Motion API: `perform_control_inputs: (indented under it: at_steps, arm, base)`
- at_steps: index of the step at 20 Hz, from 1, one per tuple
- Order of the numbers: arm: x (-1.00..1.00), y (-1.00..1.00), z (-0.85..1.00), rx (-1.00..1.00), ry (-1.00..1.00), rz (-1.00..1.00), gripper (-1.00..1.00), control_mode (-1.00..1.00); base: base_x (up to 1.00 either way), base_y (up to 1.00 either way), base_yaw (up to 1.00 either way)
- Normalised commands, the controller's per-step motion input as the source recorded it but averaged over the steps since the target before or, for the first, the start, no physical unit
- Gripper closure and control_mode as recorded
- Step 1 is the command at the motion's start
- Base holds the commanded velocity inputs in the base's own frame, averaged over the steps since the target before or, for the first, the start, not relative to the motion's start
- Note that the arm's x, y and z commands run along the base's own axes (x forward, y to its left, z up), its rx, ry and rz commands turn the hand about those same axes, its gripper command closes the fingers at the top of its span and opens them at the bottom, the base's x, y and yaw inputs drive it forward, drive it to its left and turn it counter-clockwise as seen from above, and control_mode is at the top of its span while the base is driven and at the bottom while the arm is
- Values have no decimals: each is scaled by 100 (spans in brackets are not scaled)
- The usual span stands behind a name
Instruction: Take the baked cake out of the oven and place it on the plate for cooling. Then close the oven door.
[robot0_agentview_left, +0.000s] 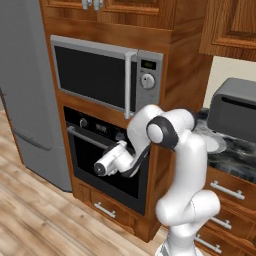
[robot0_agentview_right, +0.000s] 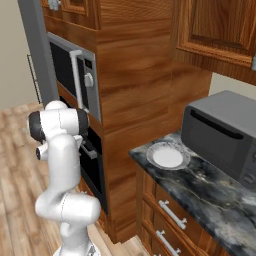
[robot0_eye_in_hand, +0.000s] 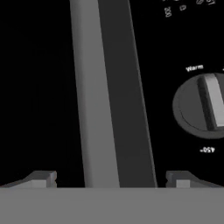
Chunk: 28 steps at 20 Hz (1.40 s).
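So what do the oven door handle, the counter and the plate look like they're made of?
Oven door handle: seems brushed metal, a matte silver-grey bar against the black oven door, between the open claw tips.
Counter: looks like polished dark stone, black with pale mottled veining.
Plate: probably glazed ceramic, smooth white-grey with a raised rim, though a render leaves that open.
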Motion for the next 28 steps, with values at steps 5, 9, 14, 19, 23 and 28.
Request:
perform_control_inputs:
  at_steps: [5, 9, 14, 19, 23, 28]
  arm:
    - [50, 0, -25, -3, -1, -5, -100, -100]
    - [47, 0, -30, -3, -2, -5, -100, -100]
    - [47, 0, -31, -3, -2, -5, -100, -100]
    - [47, 0, -29, -3, 0, -5, 100, -100]
    - [42, 0, -31, 0, 0, -5, 100, -100]
    - [8, 10, -34, 0, 0, -4, 100, -100]
  base:
    - [0, 0, 0]
    - [0, 0, 0]
    - [0, 0, 0]
    - [0, 0, 0]
    - [0, 0, 0]
    - [0, 0, 0]
